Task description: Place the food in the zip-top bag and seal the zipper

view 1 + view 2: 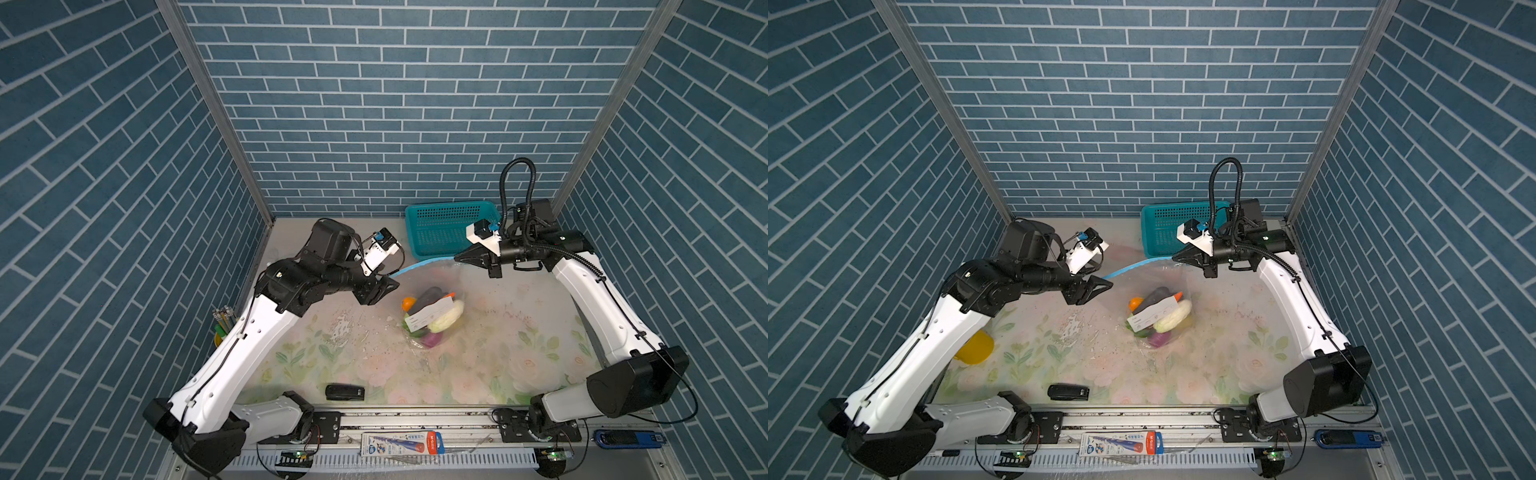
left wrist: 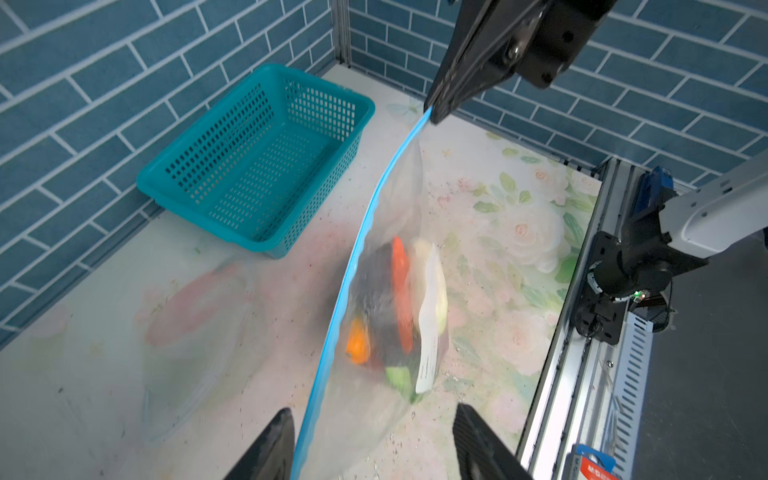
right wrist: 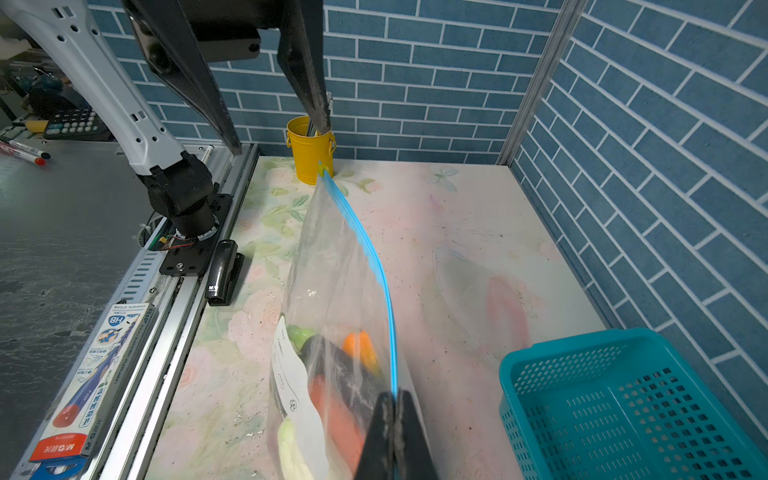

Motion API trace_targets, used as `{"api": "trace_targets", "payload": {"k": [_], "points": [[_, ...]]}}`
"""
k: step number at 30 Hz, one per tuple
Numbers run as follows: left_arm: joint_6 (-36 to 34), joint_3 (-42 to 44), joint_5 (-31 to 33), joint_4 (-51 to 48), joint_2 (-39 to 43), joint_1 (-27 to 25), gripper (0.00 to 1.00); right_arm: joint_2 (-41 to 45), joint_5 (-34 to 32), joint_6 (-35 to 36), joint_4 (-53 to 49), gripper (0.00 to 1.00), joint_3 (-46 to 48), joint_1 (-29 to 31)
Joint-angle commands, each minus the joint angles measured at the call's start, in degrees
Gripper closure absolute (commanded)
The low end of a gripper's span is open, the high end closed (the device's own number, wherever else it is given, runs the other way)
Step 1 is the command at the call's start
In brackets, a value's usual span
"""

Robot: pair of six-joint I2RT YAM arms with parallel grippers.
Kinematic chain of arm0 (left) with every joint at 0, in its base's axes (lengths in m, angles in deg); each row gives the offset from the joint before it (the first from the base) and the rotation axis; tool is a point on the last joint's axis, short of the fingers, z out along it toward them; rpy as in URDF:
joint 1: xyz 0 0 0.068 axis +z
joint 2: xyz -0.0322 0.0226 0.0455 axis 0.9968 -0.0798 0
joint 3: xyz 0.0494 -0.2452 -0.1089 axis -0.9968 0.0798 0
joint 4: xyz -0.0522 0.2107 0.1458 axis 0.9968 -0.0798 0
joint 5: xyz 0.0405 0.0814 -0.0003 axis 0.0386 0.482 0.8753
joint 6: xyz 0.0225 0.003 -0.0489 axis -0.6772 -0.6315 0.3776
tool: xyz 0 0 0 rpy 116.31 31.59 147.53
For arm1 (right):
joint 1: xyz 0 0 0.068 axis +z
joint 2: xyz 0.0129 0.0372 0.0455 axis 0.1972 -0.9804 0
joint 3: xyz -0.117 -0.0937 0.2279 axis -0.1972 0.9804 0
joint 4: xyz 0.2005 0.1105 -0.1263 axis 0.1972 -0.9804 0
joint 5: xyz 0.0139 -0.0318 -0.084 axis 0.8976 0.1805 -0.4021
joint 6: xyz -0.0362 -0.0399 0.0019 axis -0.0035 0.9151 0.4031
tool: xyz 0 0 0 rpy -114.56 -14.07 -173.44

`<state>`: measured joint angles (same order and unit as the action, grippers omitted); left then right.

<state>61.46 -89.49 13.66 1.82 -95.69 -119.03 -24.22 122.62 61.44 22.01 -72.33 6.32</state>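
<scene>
Top views: high over the front edge, angled down; both cover the whole table [image 1: 498, 365].
Left wrist: close, facing along zip-top bag [image 2: 399, 208] toward teal basket [image 2: 320, 112].
Right wrist: close, facing opposite; same bag.

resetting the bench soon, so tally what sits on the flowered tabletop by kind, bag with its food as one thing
zip-top bag: 1
teal basket: 1
yellow pencil cup: 1
black stapler: 1
total: 4
</scene>
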Motion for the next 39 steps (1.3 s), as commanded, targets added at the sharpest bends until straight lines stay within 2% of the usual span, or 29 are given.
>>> {"api": "trace_targets", "payload": {"k": [1, 7, 11, 16, 19, 24, 30, 38, 39], "points": [[0.4, -2.0, -3.2, 5.1, -2.8, -0.7, 0.33, -1.0, 2.0, 0.2, 0.4, 1.00, -0.7, 0.8], [-3.4, -4.9, -4.7, 6.6, -9.5, -0.7, 0.32, -1.4, 2.1, 0.1, 0.0, 1.00, -1.4, 1.3], [-4.9, -5.4, -3.5, 7.0, -12.3, -0.7, 0.34, -1.4, 2.1, 0.1, -0.4, 1.00, -1.9, 1.4], [-6.1, -6.2, -4.3, 5.9, -15.4, -0.7, 0.48, -1.2, 1.6, 0.3, -0.5, 1.00, -1.9, 1.3], [-6.6, -6.9, -4.1, 4.7, -16.7, -0.7, 0.62, -1.1, 1.4, 0.3, -0.7, 1.00, -1.9, 1.3], [-6.8, -7.0, -3.8, 3.7, -16.8, -0.7, 0.76, -0.9, 0.9, 0.3, -0.6, 1.00, -1.9, 1.3], [-6.0, -6.1, -3.3, 3.0, -15.8, -0.7, 0.89, -0.6, 0.2, 0.0, -0.3, 1.00, -1.9, 1.4], [-3.9, -4.7, -3.0, 2.4, -13.6, -0.7, 1.00, 1.1, -1.2, -1.9, 3.1, 1.00, 0.4, 1.3], [-3.7, -4.6, -2.6, 2.2, -13.1, -0.7, 1.00, 1.7, -1.6, -2.3, 3.7, 0.93, 0.9, 1.3]]}}
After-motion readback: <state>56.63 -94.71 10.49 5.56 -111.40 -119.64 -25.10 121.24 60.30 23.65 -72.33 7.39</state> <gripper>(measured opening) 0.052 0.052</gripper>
